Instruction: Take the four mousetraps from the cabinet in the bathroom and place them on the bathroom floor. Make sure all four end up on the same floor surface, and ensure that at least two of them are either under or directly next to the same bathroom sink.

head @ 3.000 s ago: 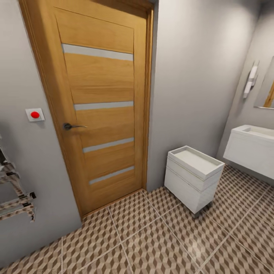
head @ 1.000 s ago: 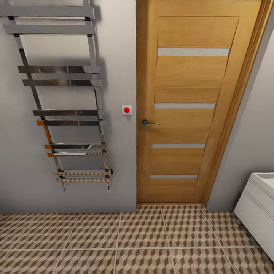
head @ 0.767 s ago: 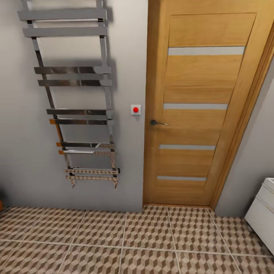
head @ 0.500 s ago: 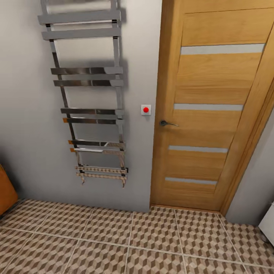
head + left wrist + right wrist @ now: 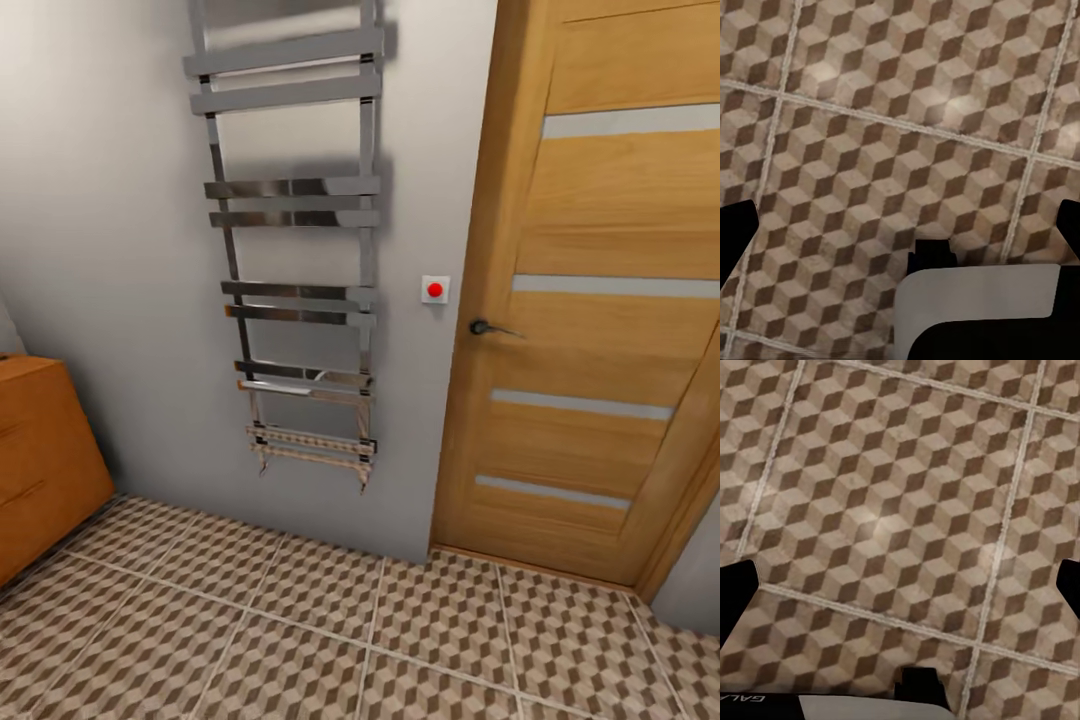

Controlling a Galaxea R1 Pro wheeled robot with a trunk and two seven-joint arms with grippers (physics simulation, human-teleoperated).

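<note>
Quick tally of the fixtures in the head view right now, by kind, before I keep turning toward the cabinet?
Cabinet: 1, at the view's left edge, partly cut off
Towel rail: 1, chrome, on the wall
Red wall button: 1
Door: 1, wooden, shut
Mousetraps: 0
Total: 4

The bathroom floor (image 5: 900,510) spreads beneath the camera: square tiles printed with brown, beige and white cubes, split by pale grout lines. Two black fingertips (image 5: 736,592) of the right gripper (image 5: 900,592) sit at opposite edges of the frame, wide apart with nothing between them. A dark block and a pale strip, probably the robot's own body, lie along one edge.
</note>
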